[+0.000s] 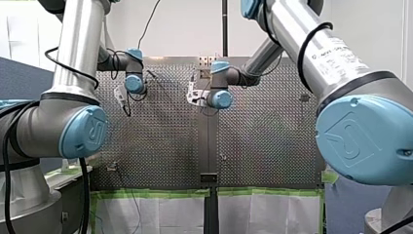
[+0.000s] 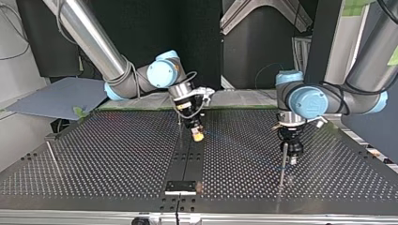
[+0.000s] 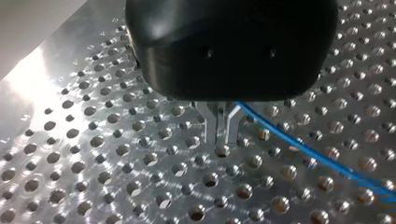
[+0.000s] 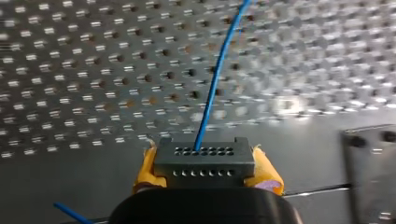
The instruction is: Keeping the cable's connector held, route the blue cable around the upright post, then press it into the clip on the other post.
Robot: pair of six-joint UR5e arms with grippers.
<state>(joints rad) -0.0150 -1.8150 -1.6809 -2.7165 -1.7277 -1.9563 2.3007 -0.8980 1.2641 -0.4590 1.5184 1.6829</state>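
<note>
My right gripper (image 4: 201, 175) is shut on the dark grey connector (image 4: 204, 161), a yellow pad on each side of it. The blue cable (image 4: 215, 79) leaves the connector and runs away over the perforated table. In the top view my right gripper (image 2: 198, 135) hangs low over the table's middle seam. My left gripper (image 2: 292, 158) is at the top view's right, right behind the top of an upright post (image 2: 283, 166). In the left wrist view the blue cable (image 3: 303, 148) runs out from beside my left gripper (image 3: 219, 140), low over the plate.
A thin leaning rod (image 2: 51, 157) stands at the top view's left. A small black block (image 2: 180, 187) sits on the middle seam near that view's front edge. The right wrist view shows a dark plate (image 4: 369, 172) beside my right gripper.
</note>
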